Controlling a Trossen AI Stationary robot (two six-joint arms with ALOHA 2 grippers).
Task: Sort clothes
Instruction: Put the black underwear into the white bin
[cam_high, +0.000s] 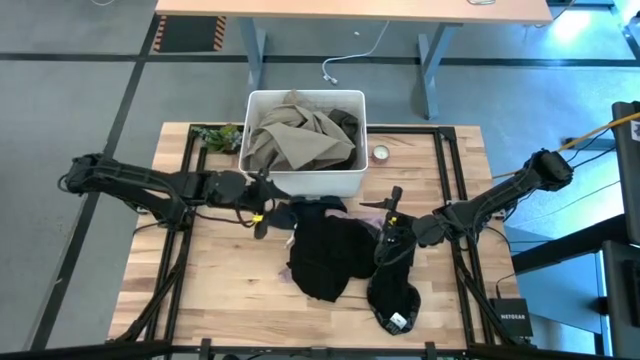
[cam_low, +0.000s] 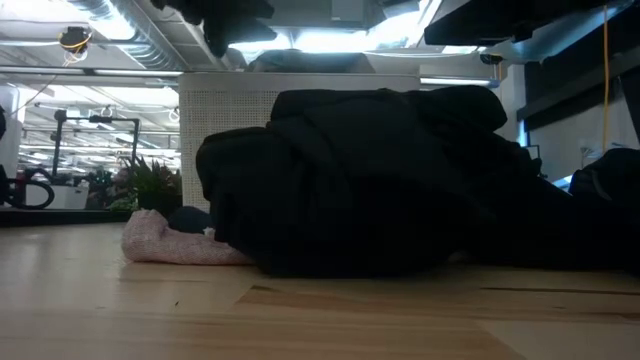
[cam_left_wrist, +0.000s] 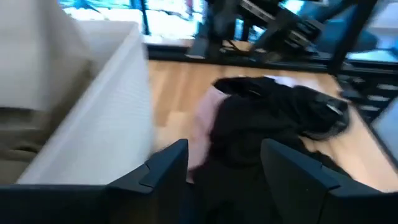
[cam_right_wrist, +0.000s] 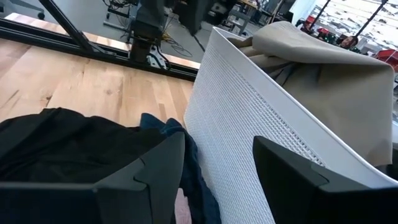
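Item 1, left gripper: poised high over the worktop just in front of the white bin, at its near left corner; the left wrist view shows its jaws half open and holding nothing. Item 2, white bin: at the back centre of the worktop, already holding a beige-khaki garment with dark olive cloth at its right side. Item 3, small dark blue-grey garment: lying against the front wall of the bin. Item 4, light pink garment: part-buried under the black heap, showing at its edge nearest the bin. Item 5, black garment: a crumpled heap at centre front, with no clear long axis. Item 6, 2nd black piece: a narrower strip beneath the right arm, long axis running from the bin side towards the front edge. Item 7, right gripper: close to the bin's right front corner, jaws half open and empty. Step in hand, by judgement: picking the next garment from the heap; the next move calls for 1 gripper to descend and pinch a single layer, so that neighbouring pieces do not lift with it.
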